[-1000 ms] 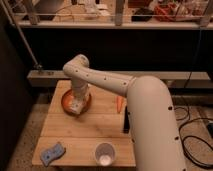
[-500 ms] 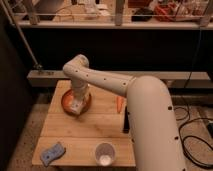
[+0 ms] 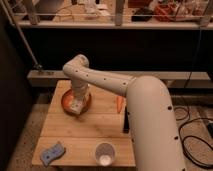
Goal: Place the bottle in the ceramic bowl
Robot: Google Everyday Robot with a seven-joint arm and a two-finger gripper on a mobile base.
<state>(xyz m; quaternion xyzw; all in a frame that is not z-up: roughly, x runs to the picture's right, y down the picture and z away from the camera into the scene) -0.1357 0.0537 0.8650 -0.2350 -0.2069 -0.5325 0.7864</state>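
The orange-brown ceramic bowl (image 3: 67, 102) sits at the far left of the wooden table (image 3: 100, 127). My gripper (image 3: 77, 103) hangs right over the bowl, reaching down from the white arm. A small whitish bottle (image 3: 75, 106) shows at the gripper's tip, inside the bowl's rim. The arm hides the middle of the bowl.
A round white cup (image 3: 104, 153) stands at the table's front edge. A blue-grey sponge (image 3: 52, 153) lies at the front left. An orange object (image 3: 120, 103) lies to the right of the bowl, by a black bar (image 3: 125, 122). A dark shelf unit stands behind.
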